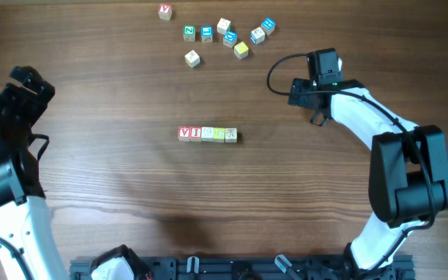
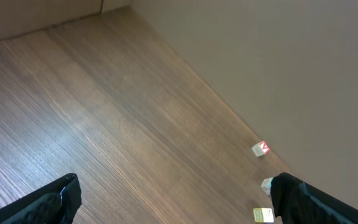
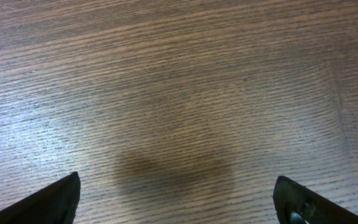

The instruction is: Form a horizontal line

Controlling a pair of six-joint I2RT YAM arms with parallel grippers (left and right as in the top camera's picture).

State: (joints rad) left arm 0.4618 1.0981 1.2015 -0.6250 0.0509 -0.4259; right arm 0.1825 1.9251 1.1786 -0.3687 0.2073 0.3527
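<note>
Several small letter blocks stand side by side in a horizontal row [image 1: 208, 134] at the table's middle. More loose blocks lie in a cluster [image 1: 228, 35] at the back, with one red-lettered block [image 1: 165, 12] apart at the far left of them. My right gripper [image 1: 311, 99] is open and empty, right of the row and below the cluster; its wrist view [image 3: 179, 199] shows only bare wood between the fingers. My left gripper [image 1: 23, 97] is open and empty at the far left. Its wrist view [image 2: 176, 199] shows the red-lettered block [image 2: 261, 149] and two others near its right finger.
The wooden table [image 1: 115, 194] fills the overhead view. A dark rail [image 1: 232, 268] runs along the front edge. In the left wrist view the table's far edge meets a plain wall [image 2: 278, 56].
</note>
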